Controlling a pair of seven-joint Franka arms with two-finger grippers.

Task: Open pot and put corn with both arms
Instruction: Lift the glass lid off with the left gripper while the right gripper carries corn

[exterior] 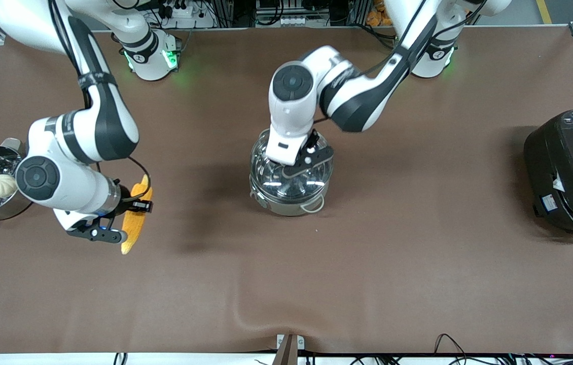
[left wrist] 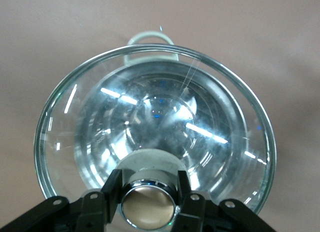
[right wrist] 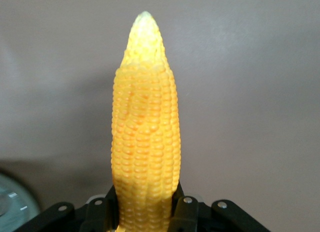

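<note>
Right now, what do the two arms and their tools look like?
Both arms are glossy white shells with black joint sections and round dark grey caps at the joints. Each carries black cabling along its links, and green lights glow at the bases. The left tool and right tool are black and two-fingered, on black crossbars with silver screws, seen in the wrist views.

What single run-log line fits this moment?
left gripper: shut on lid knob | right gripper: holding corn | pot: lid lifted off
</note>
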